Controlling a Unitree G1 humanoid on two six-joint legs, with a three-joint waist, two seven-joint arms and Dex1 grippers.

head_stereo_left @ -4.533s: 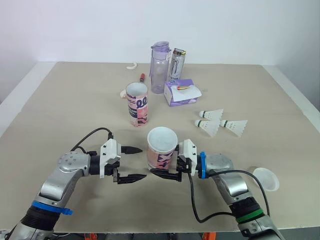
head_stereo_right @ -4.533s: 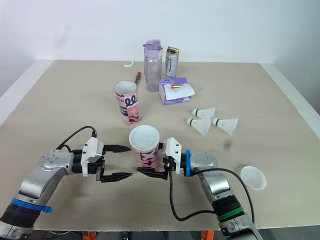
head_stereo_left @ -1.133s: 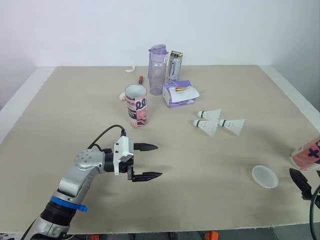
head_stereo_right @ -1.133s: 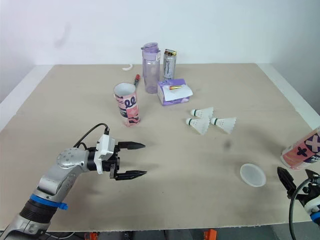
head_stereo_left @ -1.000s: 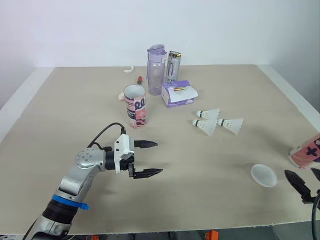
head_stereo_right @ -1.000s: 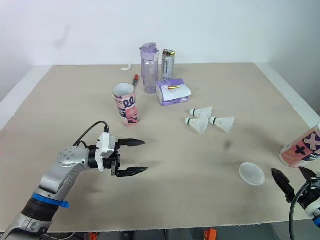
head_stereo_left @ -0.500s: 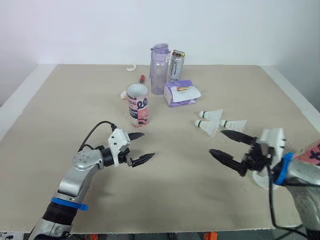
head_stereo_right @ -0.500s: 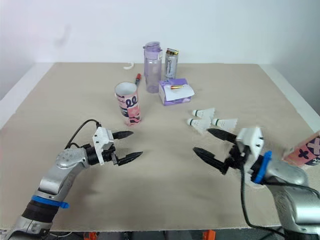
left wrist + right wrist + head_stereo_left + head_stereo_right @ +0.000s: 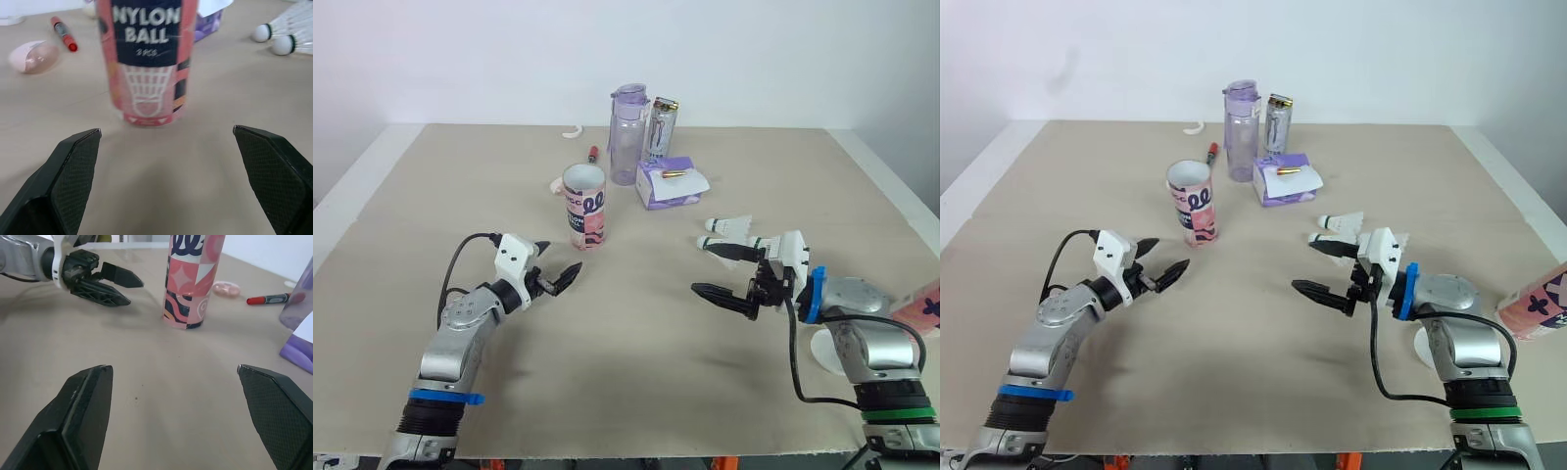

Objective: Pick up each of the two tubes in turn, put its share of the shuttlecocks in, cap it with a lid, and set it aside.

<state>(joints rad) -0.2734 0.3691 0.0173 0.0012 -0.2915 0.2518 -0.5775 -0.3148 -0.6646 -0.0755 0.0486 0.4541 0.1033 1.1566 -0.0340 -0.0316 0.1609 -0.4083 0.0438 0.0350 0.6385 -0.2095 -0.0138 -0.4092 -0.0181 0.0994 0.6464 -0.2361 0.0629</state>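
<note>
Table (image 9: pixel 636 338), all positions taken off the pink tube (image 9: pixel 583 206), which stands upright and open-topped near the middle. Left gripper (image 9: pixel 564 255) is held low, front-left of the tube and aimed at it; fingers spread wide, nothing between them, and the wrist view has the tube's "NYLON BALL" label square in the gap. A pale pink egg-shaped thing lies just behind-left of the tube, apart from it. A red marker (image 9: pixel 592 154) lies farther behind. Bottle (image 9: pixel 626 132) and can (image 9: pixel 661 127) stand side by side behind-right of the tube. A purple box (image 9: pixel 671 183) sits in front of those two. Right gripper (image 9: pixel 697 266) is well right of the tube and a little nearer the robot, pointing back toward it, fingers apart and empty. Shuttlecocks (image 9: pixel 732 225) lie close behind its upper finger; contact cannot be told. White lid (image 9: pixel 827 348) lies flat farther right, partly behind the forearm. Second tube (image 9: pixel 1535 302) is far right at the table edge, upright, its top end out of sight.
</note>
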